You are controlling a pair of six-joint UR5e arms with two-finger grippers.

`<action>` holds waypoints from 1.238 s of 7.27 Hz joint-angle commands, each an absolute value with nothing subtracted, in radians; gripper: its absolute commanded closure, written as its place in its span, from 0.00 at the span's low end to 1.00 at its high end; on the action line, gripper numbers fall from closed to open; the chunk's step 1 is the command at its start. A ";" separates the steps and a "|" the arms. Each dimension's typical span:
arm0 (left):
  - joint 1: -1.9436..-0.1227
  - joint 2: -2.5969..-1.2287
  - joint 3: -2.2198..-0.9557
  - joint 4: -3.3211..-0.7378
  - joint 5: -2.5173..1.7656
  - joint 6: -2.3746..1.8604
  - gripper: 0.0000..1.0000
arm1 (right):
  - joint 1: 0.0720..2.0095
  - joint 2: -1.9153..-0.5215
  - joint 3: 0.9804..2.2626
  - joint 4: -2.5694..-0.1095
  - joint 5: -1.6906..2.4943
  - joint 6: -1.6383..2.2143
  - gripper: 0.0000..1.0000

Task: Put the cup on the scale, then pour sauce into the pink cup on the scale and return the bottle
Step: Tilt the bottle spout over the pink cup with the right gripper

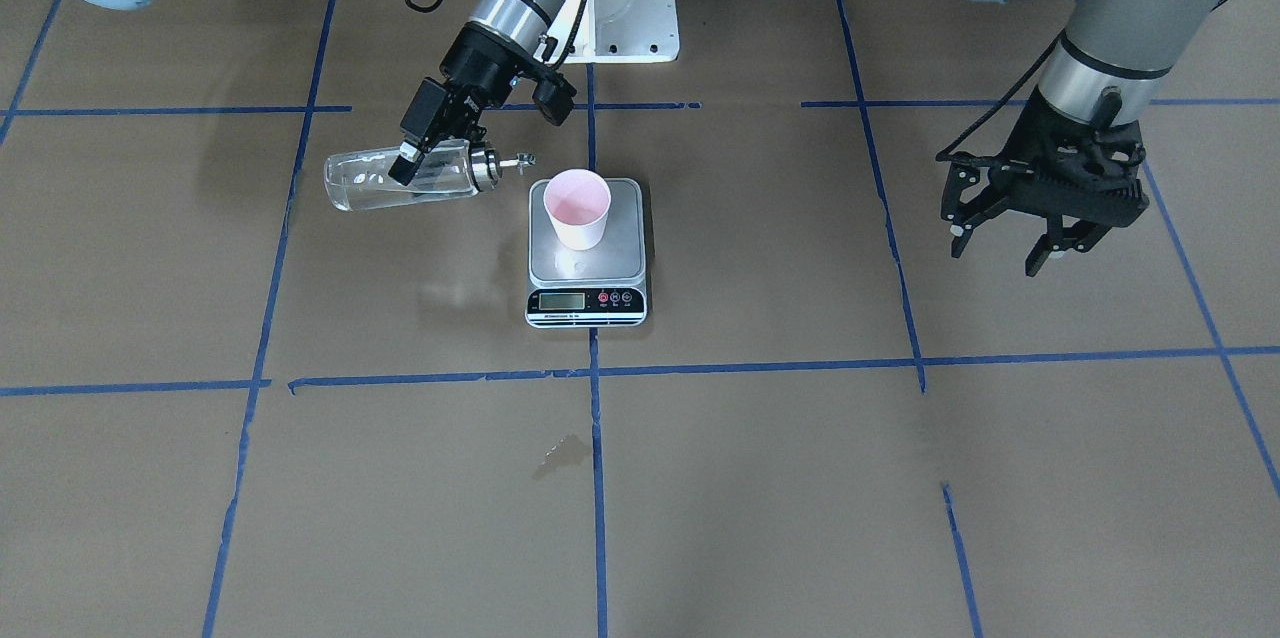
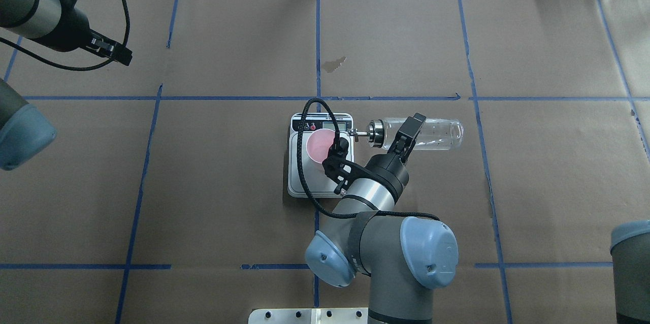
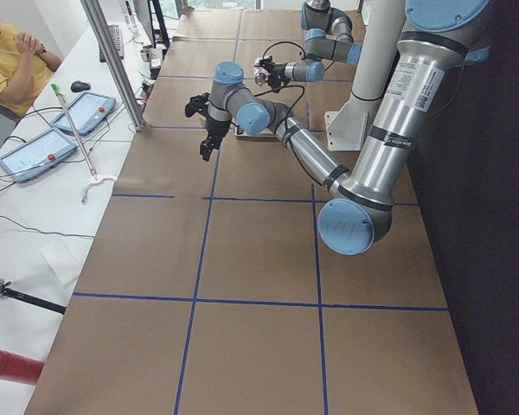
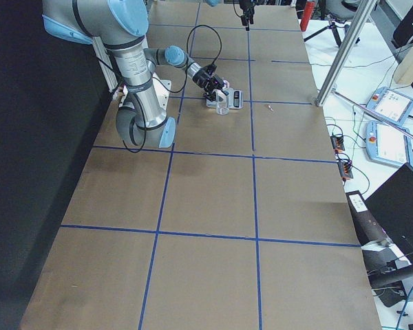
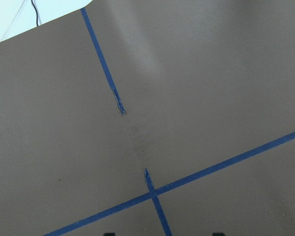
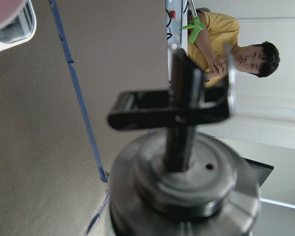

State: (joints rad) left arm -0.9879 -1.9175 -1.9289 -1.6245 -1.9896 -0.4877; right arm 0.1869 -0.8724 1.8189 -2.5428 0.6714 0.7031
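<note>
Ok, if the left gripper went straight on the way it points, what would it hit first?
Only the paper-covered table, probably near the blue tape crossing. The left gripper hangs open, and its wrist view shows nothing else ahead. The exact spot is uncertain.

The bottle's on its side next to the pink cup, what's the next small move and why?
Probably shift the right gripper a little toward the cup, then tilt further. The bottle lies about level, and its spout tip is just short of the cup's rim on the scale.
</note>
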 commanded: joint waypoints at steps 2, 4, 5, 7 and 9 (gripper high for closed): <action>-0.986 -1.917 -1.930 -1.624 -1.990 -0.489 0.27 | 0.190 -0.828 1.769 -2.599 0.669 0.680 1.00; -0.986 -1.917 -1.930 -1.624 -1.991 -0.491 0.27 | 0.193 -0.805 1.767 -2.670 0.669 0.620 1.00; -0.986 -1.917 -1.930 -1.624 -1.991 -0.492 0.27 | 0.192 -0.798 1.767 -2.689 0.669 0.615 1.00; -0.986 -1.917 -1.928 -1.624 -1.991 -0.494 0.27 | 0.193 -0.796 1.766 -2.691 0.669 0.603 1.00; -0.986 -1.917 -1.930 -1.624 -1.991 -0.494 0.27 | 0.193 -0.796 1.766 -2.703 0.669 0.603 1.00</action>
